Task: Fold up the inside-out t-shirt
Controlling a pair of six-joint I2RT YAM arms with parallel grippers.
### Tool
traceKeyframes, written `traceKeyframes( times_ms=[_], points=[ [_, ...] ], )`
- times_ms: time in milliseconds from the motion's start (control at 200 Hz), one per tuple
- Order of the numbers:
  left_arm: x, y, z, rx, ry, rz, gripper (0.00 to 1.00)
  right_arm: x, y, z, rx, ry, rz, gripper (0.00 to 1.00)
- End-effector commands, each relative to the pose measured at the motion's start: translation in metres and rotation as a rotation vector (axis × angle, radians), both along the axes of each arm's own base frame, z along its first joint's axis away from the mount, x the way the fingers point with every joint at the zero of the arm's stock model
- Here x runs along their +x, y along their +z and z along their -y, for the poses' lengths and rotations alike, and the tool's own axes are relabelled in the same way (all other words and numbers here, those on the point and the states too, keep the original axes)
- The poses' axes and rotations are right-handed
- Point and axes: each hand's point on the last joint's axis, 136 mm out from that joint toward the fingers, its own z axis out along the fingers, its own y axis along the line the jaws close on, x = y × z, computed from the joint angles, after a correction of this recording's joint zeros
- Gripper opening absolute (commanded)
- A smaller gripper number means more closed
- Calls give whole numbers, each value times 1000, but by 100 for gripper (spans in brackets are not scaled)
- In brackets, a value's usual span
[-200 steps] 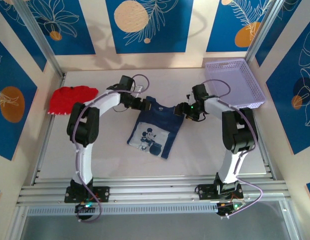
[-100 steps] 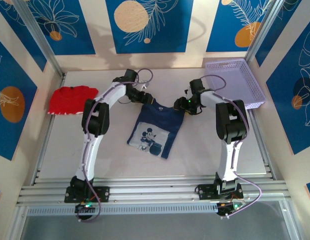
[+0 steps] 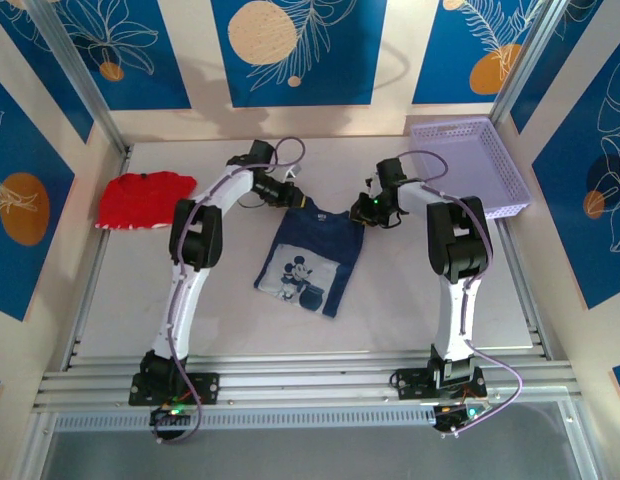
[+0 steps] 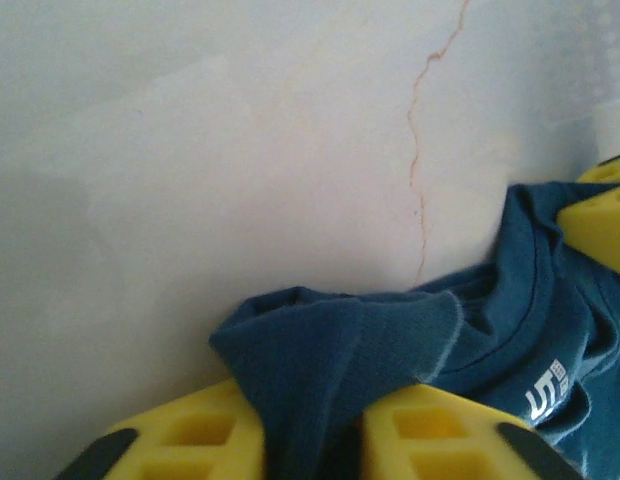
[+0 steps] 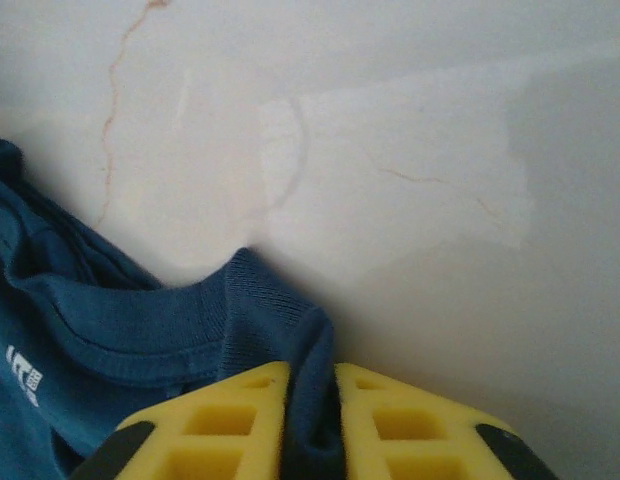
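Jaws of the left gripper (image 4: 310, 432) are clenched on a bunched shoulder fold of the inside-out t-shirt (image 3: 312, 255). Those of the right gripper (image 5: 310, 412) pinch its ribbed collar edge. The shirt lies mid-surface (image 3: 220, 310), cartoon print up, between the two arms. A lavender basket (image 3: 490, 170) sits at the far right corner, well apart from the shirt. A red garment (image 3: 140, 198) lies far left.
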Motion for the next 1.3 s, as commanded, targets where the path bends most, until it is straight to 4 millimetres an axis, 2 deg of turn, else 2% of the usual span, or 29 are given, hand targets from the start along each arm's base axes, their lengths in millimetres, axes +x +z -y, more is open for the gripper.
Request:
traceKeyframes(
  times_ms=[0, 60, 130, 390, 465, 535, 680, 795, 865, 945, 1075, 1295],
  points=[
    [-10, -1, 12, -75, -29, -55, 13, 13, 10, -14, 65, 23, 42, 12],
    [-4, 7, 10, -101, -7, -54, 0, 17, 15, -16, 81, 27, 60, 6],
    [5, 17, 5, -122, 27, -46, 0, 22, 23, -16, 91, 31, 87, 0],
    [28, 56, -32, -170, 165, 23, 0, 35, 57, -10, 128, 48, 199, 0],
    [28, 60, -36, -163, 179, 39, 0, 38, 59, -7, 117, 37, 194, 0],
    [27, 57, -36, -159, 181, 34, 0, 38, 53, -4, 77, 31, 159, 0],
    [27, 38, -36, -141, 188, 2, 0, 32, 38, 7, -47, 19, 115, 24],
    [29, 26, -38, -122, 197, -12, 0, 30, 39, 11, -81, 21, 106, 38],
    [29, 21, -38, -117, 198, -21, 0, 29, 39, 14, -97, 20, 99, 51],
    [30, 18, -38, -114, 199, -23, 0, 26, 37, 13, -104, 20, 83, 62],
    [32, 15, -38, -109, 200, -23, 0, 19, 25, 7, -115, 25, 48, 68],
    [32, 12, -39, -98, 202, -25, 0, 10, -1, -15, -124, 48, -18, 67]
  ],
)
